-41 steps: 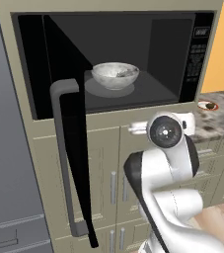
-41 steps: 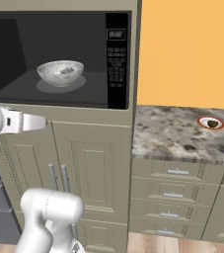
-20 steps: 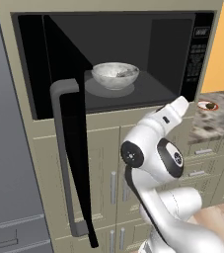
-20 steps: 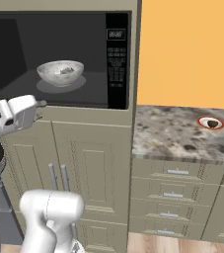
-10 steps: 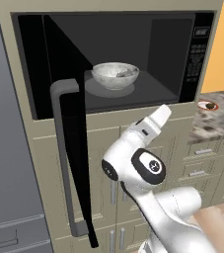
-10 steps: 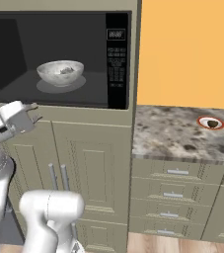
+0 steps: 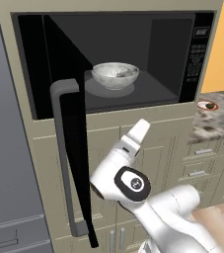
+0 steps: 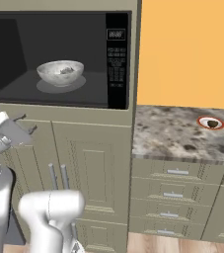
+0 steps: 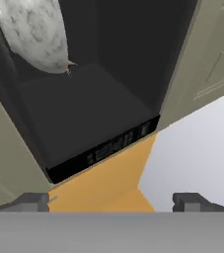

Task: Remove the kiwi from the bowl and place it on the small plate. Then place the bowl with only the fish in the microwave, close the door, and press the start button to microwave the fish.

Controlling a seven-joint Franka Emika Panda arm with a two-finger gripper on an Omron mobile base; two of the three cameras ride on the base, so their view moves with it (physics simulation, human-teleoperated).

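Observation:
The black microwave (image 7: 182, 54) stands open, and the pale bowl (image 7: 114, 74) sits in the middle of its floor with the grey fish (image 8: 66, 70) lying inside. The black door (image 7: 81, 163) is swung out to the left, edge-on, showing its grey bar handle (image 7: 63, 148). My gripper (image 8: 28, 129) hangs below the microwave's front edge in front of the beige cabinets, tilted up toward the cavity and open with nothing between its fingers. In the hand view the bowl (image 9: 34, 29) is at the top left, well beyond the gripper (image 9: 112, 201). The kiwi (image 8: 211, 123) rests on the small plate (image 8: 202, 120) on the counter to the right.
The button panel (image 8: 116, 62) runs down the microwave's right side. A speckled stone counter (image 8: 172, 136) with drawers below lies to the right under an orange wall. A grey fridge side (image 7: 10, 148) stands left of the open door. Beige cabinet doors (image 8: 93, 173) sit under the microwave.
My arm has folded down and to the left, and the hand has swung from level to pointing up at the microwave opening. Bowl, door, plate and kiwi have stayed put.

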